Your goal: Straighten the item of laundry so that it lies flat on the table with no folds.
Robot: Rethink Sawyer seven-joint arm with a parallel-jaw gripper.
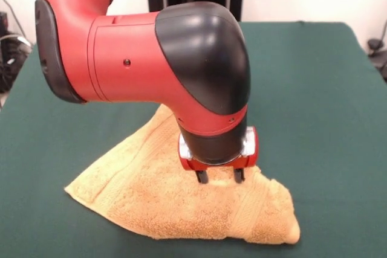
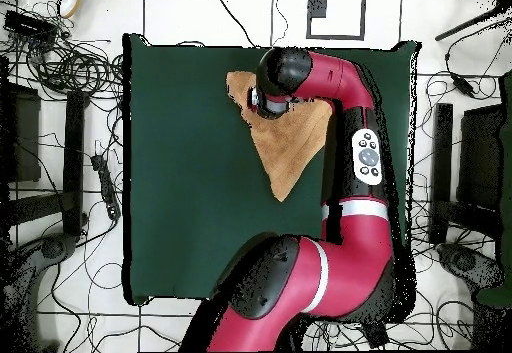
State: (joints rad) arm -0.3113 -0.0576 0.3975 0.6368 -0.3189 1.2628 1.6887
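Task not done. Golden-orange terry towel (image 1: 181, 206) sits folded into a rough triangle near the table's (image 1: 314, 89) edge closest to the front camera; a doubled-over roll runs along its front edge and bunches up at the right corner. Gripper (image 1: 220, 176) is low over the towel's middle, fingers fully open, tips at or just above the pile, nothing visibly pinched between them. Remaining, as I judge it: grab a layer, unfold, spread flat.

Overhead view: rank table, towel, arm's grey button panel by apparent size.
1. table
2. towel, partly hidden under the arm
3. button panel, though it sits nearer the camera than the other two
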